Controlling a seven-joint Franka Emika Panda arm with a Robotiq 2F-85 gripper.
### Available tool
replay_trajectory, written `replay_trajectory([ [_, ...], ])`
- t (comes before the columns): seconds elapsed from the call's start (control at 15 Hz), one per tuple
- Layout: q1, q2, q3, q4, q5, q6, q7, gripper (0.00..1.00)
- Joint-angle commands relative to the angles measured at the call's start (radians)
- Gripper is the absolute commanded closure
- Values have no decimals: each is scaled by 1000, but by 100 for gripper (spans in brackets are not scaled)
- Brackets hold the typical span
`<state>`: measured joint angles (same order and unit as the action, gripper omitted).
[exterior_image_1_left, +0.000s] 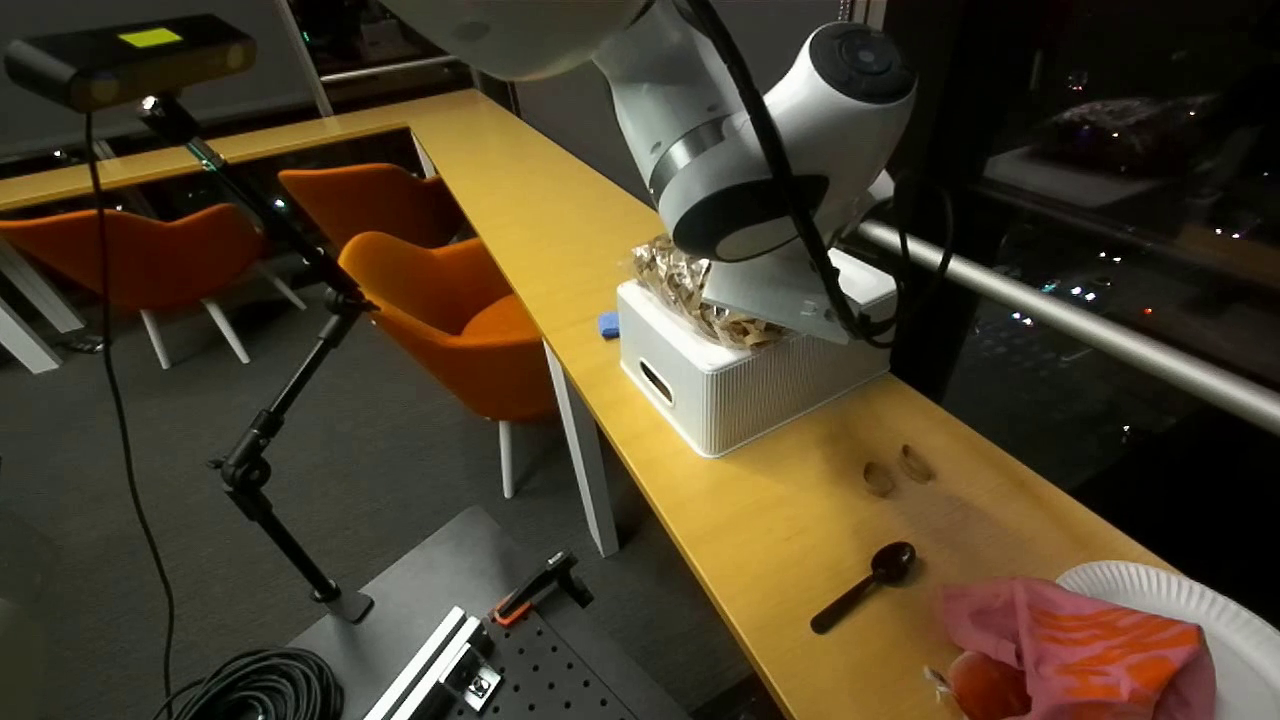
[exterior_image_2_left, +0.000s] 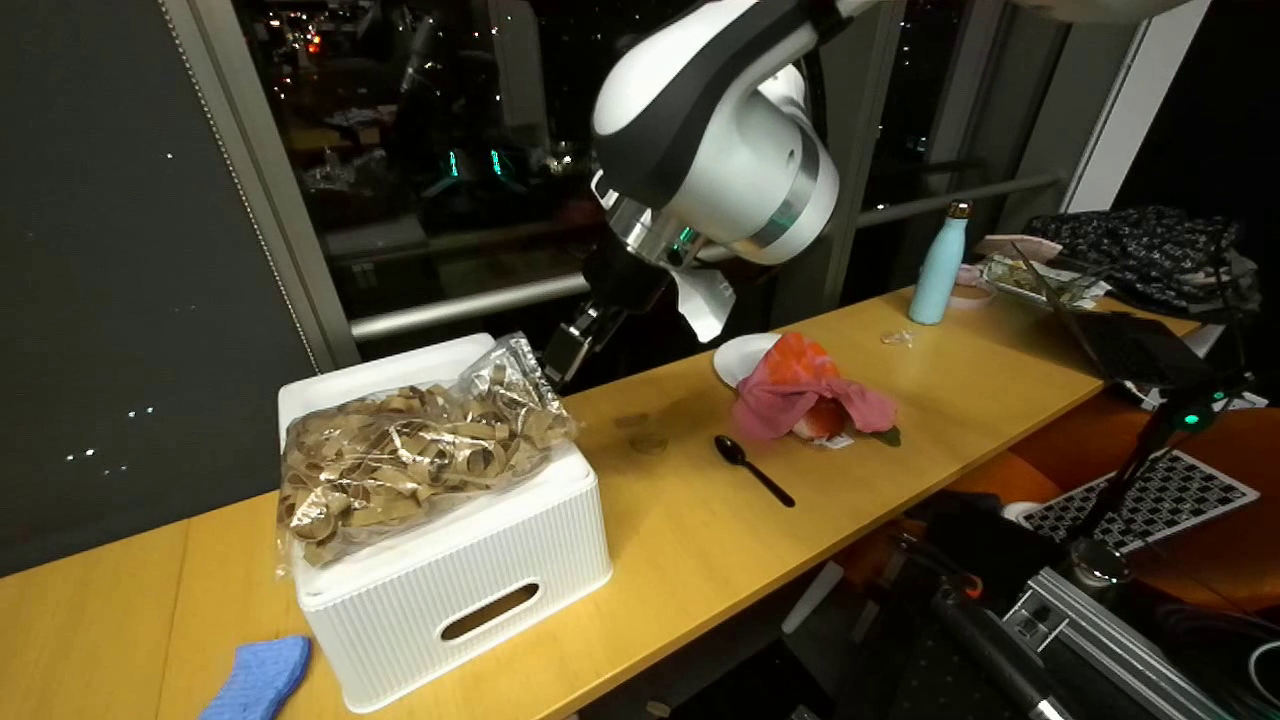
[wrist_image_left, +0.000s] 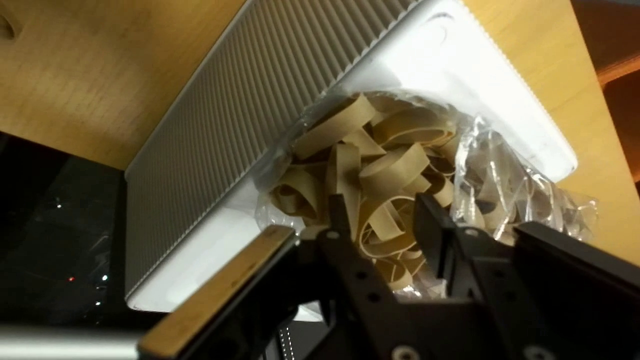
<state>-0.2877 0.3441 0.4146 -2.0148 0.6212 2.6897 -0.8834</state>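
The black two-fingered gripper hung with its jaws apart near the clear plastic bag of flat tan loops, which lay atop the ribbed white plastic box on the yellowish wooden table.

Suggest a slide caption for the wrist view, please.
Open black gripper pointing toward a clear plastic bag of tan curled strips on a white ribbed box.

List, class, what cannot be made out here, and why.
Whether the fingers touch the bag: unclear; wrist view shows only overlap.
Fingers: hidden behind the arm in an exterior view.
Red round thing: partly hidden by pink cloth in both exterior views.
Blue item: cut off by the bottom edge in an exterior view.
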Motion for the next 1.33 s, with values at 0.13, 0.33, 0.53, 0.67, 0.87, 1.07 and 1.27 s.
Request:
replay_trajectory([
  [0.13, 52, -114, -83, -95, 40, -22, -21, 59],
  [0.33, 81, -168, -160, -166, -17, -14, 13, 54],
  [0.53, 116, -190, -282, -229, -181, 19, 145, 27],
  [0.67, 124, -184, -345, -230, -299, 9, 241, 13],
  [0.87, 144, -126, -424, -178, -515, -26, 399, 0],
  [1.07, 167, -69, -462, -90, -714, -183, 494, 0],
  [1.27, 153, 4, -436, 27, -724, -358, 417, 0],
])
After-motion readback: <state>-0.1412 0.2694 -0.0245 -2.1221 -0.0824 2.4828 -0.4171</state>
